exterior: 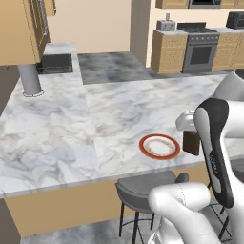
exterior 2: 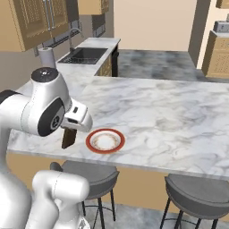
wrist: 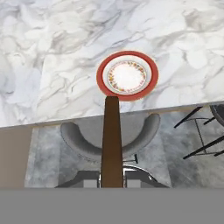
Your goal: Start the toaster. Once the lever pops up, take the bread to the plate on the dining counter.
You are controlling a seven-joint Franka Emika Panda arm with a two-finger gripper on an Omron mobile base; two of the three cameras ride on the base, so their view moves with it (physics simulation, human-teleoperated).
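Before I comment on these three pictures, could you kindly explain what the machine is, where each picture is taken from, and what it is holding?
This is a white robot arm on a drivable base in a rendered kitchen. Two pictures come from cameras on the base, behind the arm to its left and right; the third looks along the hand itself. The arm stands at the dining counter, a marble top with grey stools tucked under its edge. On it, near the edge, lies the plate, white with a red rim and nothing on it. The gripper is shut on the bread, a dark brown slice seen edge-on in the hand view, held beside the plate, not yet set down.
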